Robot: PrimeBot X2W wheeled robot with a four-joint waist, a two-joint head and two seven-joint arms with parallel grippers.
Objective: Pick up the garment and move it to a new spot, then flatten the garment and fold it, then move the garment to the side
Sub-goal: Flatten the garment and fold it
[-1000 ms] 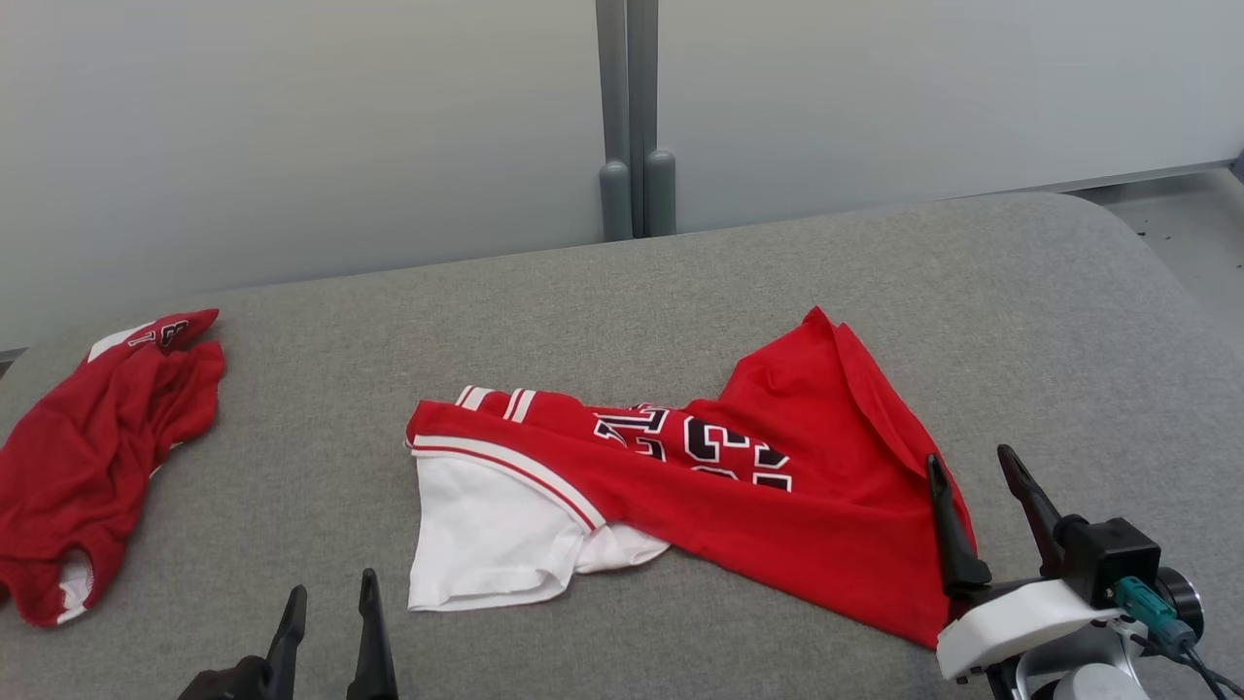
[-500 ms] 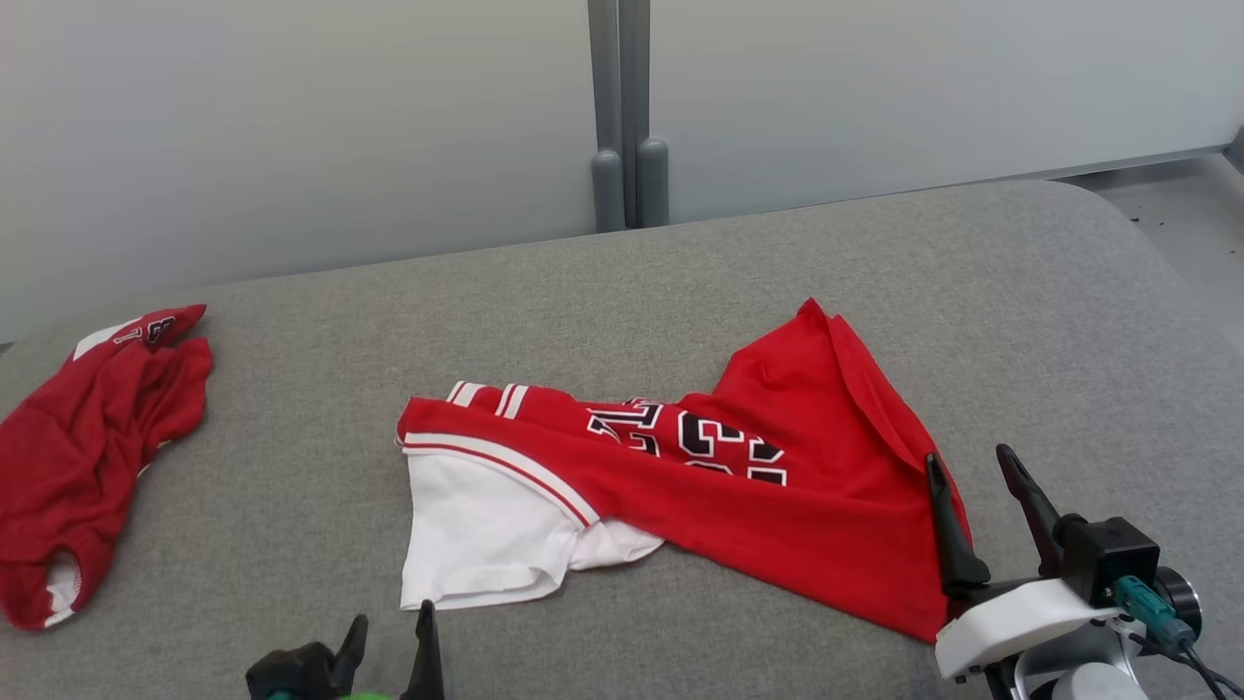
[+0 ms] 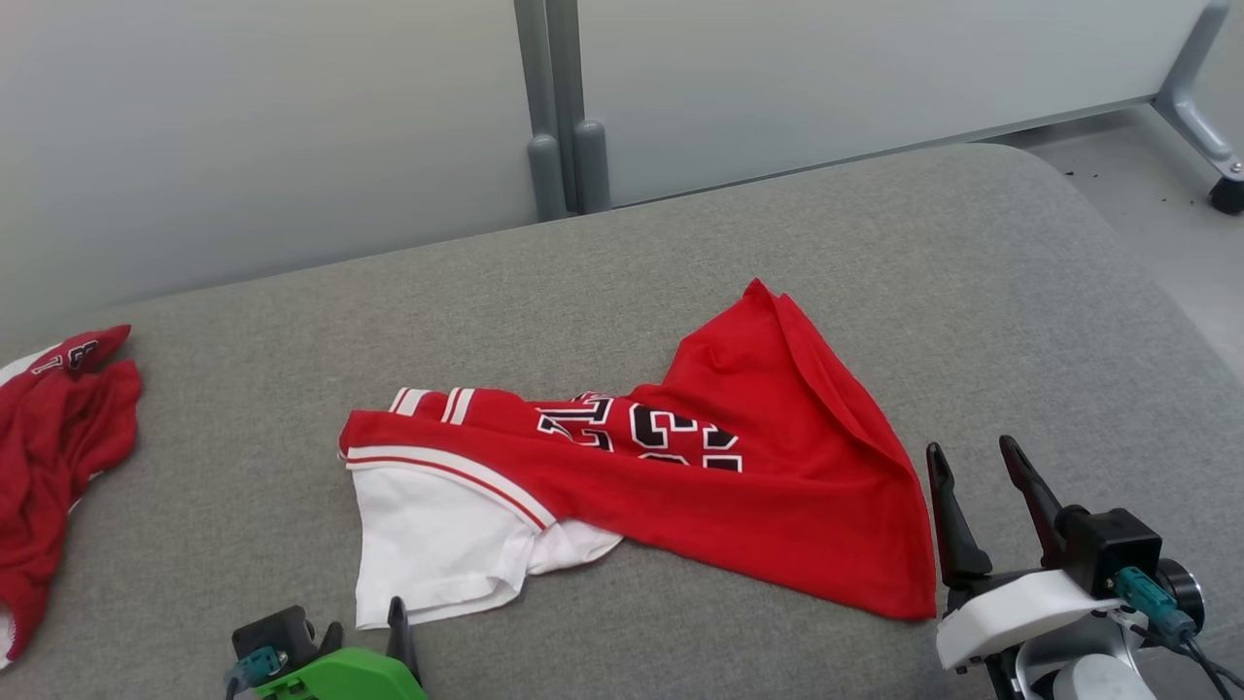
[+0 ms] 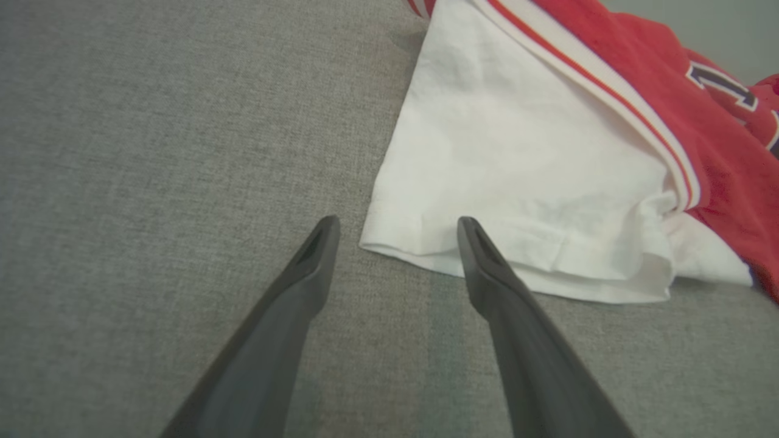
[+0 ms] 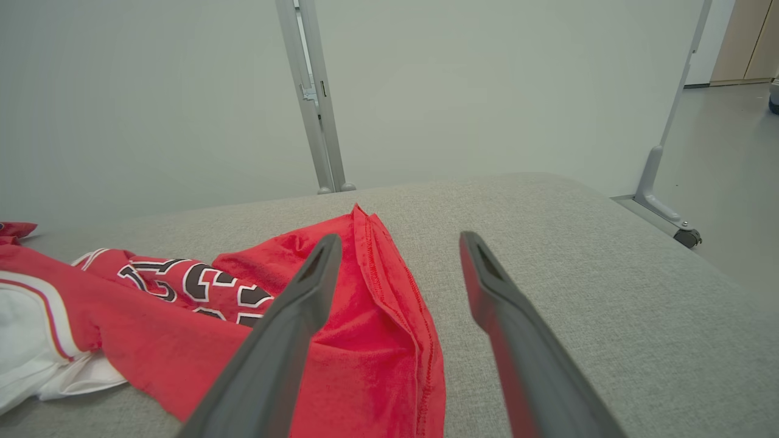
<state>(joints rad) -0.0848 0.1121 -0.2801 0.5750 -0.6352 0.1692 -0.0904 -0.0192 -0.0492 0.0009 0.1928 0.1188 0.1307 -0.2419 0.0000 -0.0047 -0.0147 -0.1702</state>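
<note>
The jersey (image 3: 777,506) is soft matt cloth, red and white, with stitched hems. The table (image 3: 875,253) wears coarse grey woven fabric. The fingers (image 4: 496,292) look like smooth dark matt plastic. The post (image 3: 535,78) is satin grey metal.

— The crumpled dark-red cloth (image 3: 58,457) at far left?
— Cut off by the head view's left edge, and its lettering is too small to read.
— And the black numerals (image 3: 637,436) on the red-and-white jersey (image 3: 777,496)?
— Their lower parts are tucked under a fold. Unreadable.
</note>
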